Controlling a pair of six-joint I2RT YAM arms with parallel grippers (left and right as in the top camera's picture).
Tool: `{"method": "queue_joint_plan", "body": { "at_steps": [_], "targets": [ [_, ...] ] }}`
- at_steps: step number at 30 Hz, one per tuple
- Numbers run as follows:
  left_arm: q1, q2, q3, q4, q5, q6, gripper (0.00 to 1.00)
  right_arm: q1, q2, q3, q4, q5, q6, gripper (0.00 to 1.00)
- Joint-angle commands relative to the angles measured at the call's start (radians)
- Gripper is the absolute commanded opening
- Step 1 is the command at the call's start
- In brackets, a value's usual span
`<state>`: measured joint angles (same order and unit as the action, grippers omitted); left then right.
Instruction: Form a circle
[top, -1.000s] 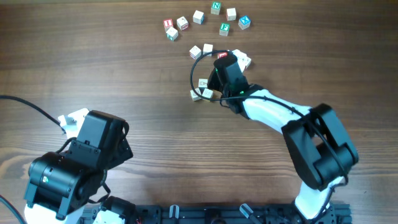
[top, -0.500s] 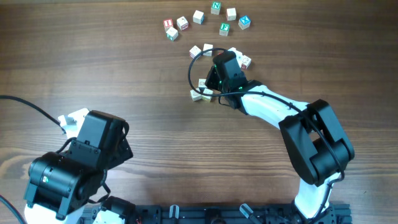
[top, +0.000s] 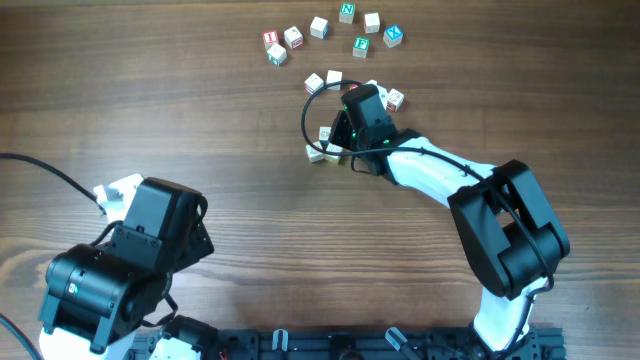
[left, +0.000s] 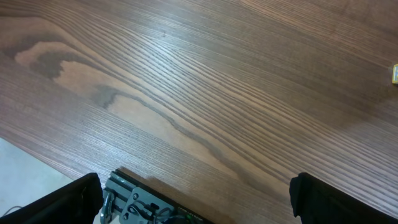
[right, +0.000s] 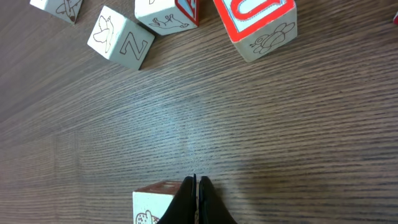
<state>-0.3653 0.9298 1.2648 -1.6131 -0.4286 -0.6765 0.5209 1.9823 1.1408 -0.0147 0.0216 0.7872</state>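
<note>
The left claw (left: 196, 199) is seen parked near the front left corner of the desk (top: 200, 120), its fingers (left: 56, 202) spread wide and nothing held between them; only bare wood grain is shown beneath it in the left wrist view.

No finished circle is observed. The alphabet cubes (top: 300, 40) are scattered loosely toward the far edge of the desk, slightly right of centre: an upper arc of cubes, among them a green N cube (top: 347, 12) and a blue X cube (top: 393, 35), and a lower cluster around the right arm.

The right claw (right: 196, 196) is found clenched, fingers pressed together with nothing between them, its tip just beside a pale cube (right: 155, 204). Beyond it, a Z cube (right: 121, 37) and a red-lettered cube (right: 258, 22) are recorded lying apart.
</note>
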Motion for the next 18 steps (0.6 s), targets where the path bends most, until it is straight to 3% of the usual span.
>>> {"method": "queue_joint_plan", "body": {
  "at_steps": [1,18],
  "targets": [
    [0.006,-0.002,-0.003,0.0,0.001,-0.016,1.0,0.007,0.019,0.02,-0.005,-0.017,-0.003,0.05],
    [0.006,-0.002,-0.003,0.0,0.001,-0.016,1.0,0.013,0.023,0.02,-0.005,-0.031,-0.004,0.05]
  ]
}}
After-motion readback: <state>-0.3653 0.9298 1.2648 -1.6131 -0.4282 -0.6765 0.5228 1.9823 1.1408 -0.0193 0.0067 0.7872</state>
